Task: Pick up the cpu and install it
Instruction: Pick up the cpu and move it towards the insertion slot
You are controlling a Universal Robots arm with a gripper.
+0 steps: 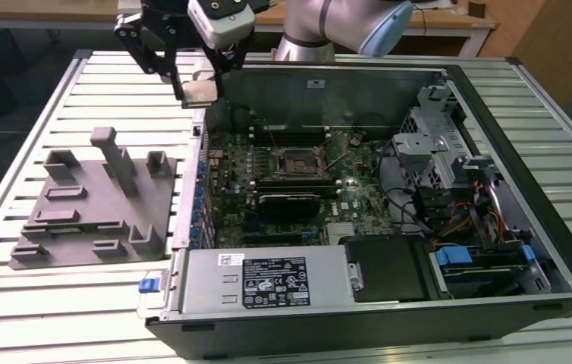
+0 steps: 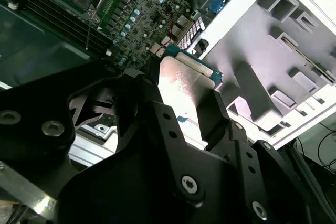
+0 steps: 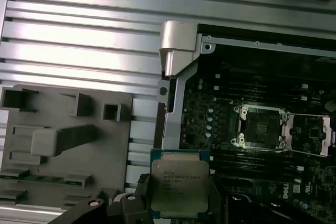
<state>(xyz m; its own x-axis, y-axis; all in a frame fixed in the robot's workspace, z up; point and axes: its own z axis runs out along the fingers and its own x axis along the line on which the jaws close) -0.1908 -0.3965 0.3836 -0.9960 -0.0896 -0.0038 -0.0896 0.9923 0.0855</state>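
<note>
My gripper (image 1: 198, 91), jaws clamped on the thin square silver-topped cpu (image 3: 178, 184); the dark metal-framed socket (image 1: 300, 161) lies lower, toward the exterior view's right.

Nothing here can be read with certainty. In the first wrist view the cpu (image 3: 180, 184) carries several lines of faint engraved lettering on its metal top, too fine to make out. In the exterior view the power supply (image 1: 210, 294) bears a large black-and-white label (image 1: 276, 282) and a small white sticker (image 1: 231, 258), both dense with tiny print. Another pale sticker (image 1: 315, 83) sits on the case back wall (image 1: 377, 95). White lettering (image 3: 307, 187), perhaps a maker's mark, shows on the motherboard (image 3: 210, 124).
</note>
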